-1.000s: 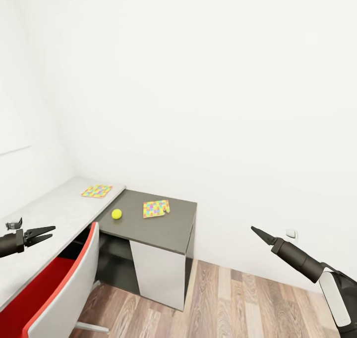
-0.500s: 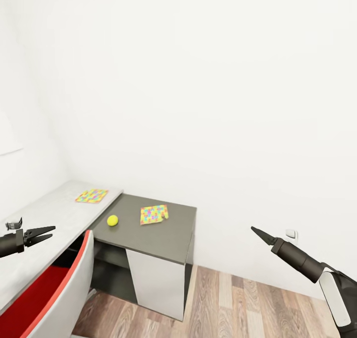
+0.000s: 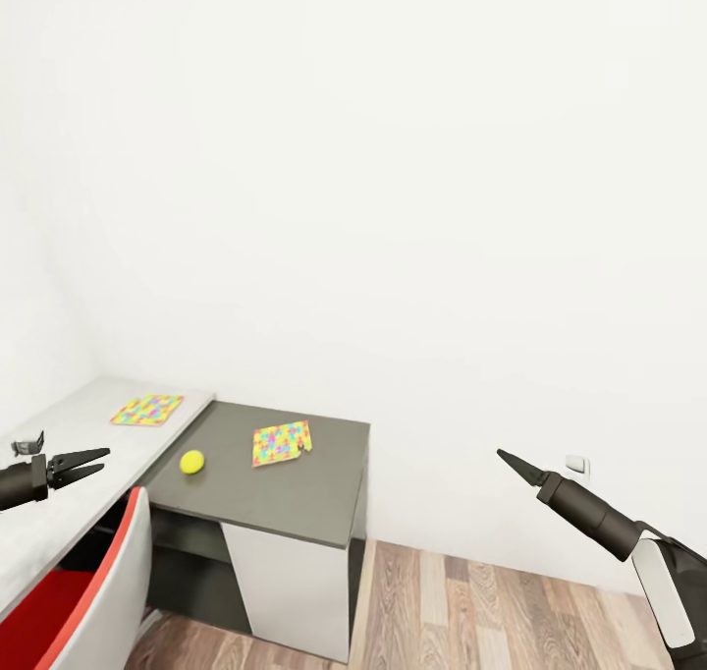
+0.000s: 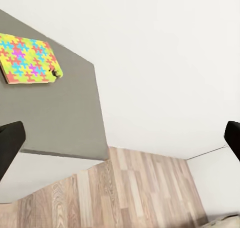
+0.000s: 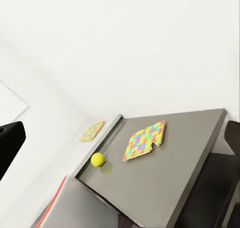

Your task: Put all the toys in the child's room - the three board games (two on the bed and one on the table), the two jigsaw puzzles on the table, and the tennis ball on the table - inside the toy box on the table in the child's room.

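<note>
Corner table [image 3: 295,498] against white walls: the tennis ball [image 3: 192,462] and one jigsaw puzzle [image 3: 281,442] lie on its dark section, a second puzzle [image 3: 147,410] on the light section. Wood floor [image 3: 491,611] lies bare beside the dark section's end. Left end effector [image 3: 88,462] gapes empty; right end effector [image 3: 511,464]: state cannot be told.

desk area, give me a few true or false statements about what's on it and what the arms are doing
1. The tennis ball lies on the dark grey desk section. True.
2. Both jigsaw puzzles lie on the dark grey section. False: one puzzle lies there, the other puzzle lies on the light grey desk top.
3. The left gripper holds the ball. False: it is open and empty, held in the air apart from the ball.
4. The right gripper hangs over the wood floor, away from the desk. True.
5. A chair with a red seat stands at the desk. True.
</note>
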Robot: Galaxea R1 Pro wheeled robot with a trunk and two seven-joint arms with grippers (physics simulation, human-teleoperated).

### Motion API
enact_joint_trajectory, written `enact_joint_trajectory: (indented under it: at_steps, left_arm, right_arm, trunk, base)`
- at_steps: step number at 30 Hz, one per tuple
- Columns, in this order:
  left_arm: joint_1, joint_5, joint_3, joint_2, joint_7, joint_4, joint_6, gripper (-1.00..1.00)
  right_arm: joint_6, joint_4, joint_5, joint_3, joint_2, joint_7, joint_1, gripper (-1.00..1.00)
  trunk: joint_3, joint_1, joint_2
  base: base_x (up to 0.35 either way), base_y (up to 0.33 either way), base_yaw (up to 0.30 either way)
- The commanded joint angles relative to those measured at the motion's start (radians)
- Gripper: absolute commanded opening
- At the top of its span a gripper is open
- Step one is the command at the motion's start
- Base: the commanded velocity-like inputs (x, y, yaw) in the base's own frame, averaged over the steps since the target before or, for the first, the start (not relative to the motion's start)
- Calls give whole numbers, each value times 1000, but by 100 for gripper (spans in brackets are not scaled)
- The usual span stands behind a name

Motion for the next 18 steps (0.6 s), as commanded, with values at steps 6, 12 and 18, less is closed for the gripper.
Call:
enact_joint_trajectory:
  at_steps: [6,12,18]
  left_arm:
    - [-1,0,0,0,-3,0,10,100]
    - [-1,0,0,0,-3,0,10,100]
    - [-1,0,0,0,-3,0,10,100]
  right_arm:
    - [9,3,-6,0,0,1,-1,100]
    - [9,9,-6,0,0,1,-1,100]
    - [9,11,-6,0,0,1,-1,100]
  trunk:
    - [5,1,-2]
    - [13,1,-2]
    - [21,1,-2]
  base:
    - [309,51,-184]
    - [301,160,-186]
    - [234,229,-187]
